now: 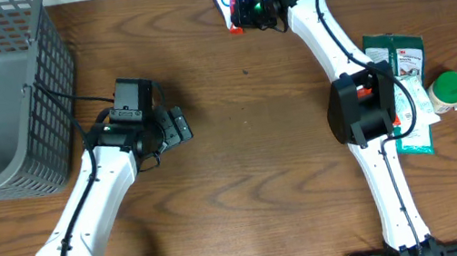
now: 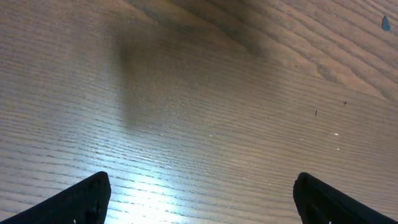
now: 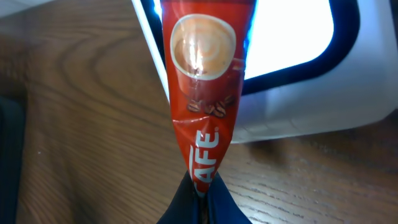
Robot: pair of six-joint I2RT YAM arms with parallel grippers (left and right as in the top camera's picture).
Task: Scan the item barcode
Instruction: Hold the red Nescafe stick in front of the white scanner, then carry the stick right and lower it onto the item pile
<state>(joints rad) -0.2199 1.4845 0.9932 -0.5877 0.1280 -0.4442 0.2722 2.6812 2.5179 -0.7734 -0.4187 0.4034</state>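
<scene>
Coffee sachet (image 3: 202,93), red: one end pinched in closed right hand (image 3: 200,199), held in front of lit scanner (image 3: 323,106) window at far desk (image 1: 245,171) edge. Left hand (image 2: 199,205) wide, empty, over bare wood.

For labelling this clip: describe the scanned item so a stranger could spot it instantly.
At the far edge of the table, the right gripper reaches a white scanner. Pinched in it is a red sachet picturing a coffee cup, unlike the green packets farther right.
</scene>
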